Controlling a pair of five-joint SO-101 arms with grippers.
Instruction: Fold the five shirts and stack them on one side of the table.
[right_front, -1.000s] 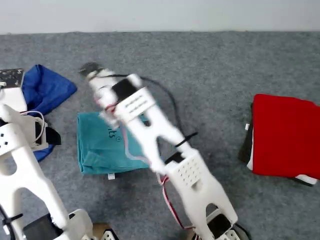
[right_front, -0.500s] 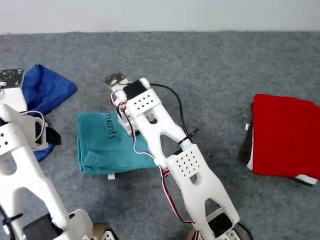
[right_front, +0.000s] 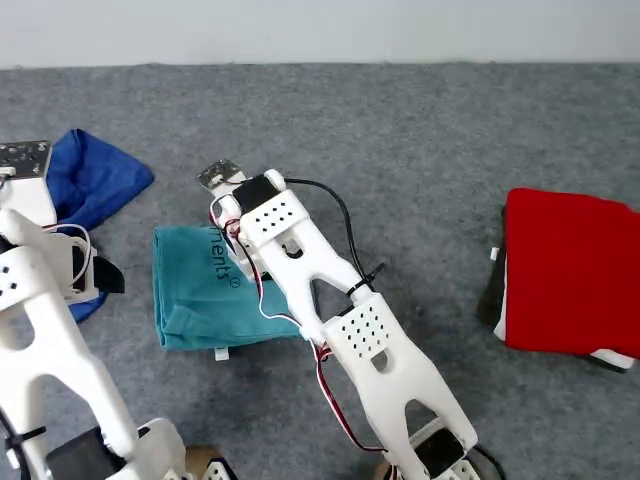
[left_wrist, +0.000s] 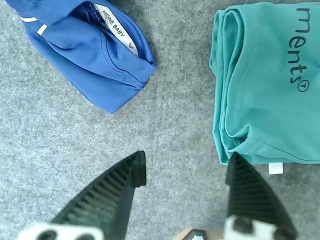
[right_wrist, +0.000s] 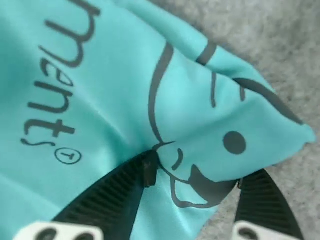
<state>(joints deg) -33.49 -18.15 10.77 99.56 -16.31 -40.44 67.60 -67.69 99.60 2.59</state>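
desk (right_front: 450, 130): we judge the job past halfway, with one shirt folded but not yet stacked and one not yet folded.
red stack (right_front: 570, 275): folded, at one side of the desk, dark and white edges showing under it.
teal shirt (right_front: 190, 300): mid-desk, well apart from the stack, folded to a rectangle, print up, one corner rumpled. Next we'd pinch it and carry it to the stack.
blue shirt (right_front: 95, 175): crumpled, near teal.
right gripper (right_wrist: 200, 172): open, straddling teal's rumpled corner.
left gripper (left_wrist: 187, 162): part open, over bare desk between blue and teal.

- My right arm (right_front: 300, 265) covers the teal shirt (right_front: 190, 300) on its 3 o'clock side.
- My left arm (right_front: 35, 290) hides part of the blue shirt (right_front: 100, 180).
- Layers (right_front: 494, 290) under the red shirt (right_front: 570, 275), 3 o'clock, mostly hidden.
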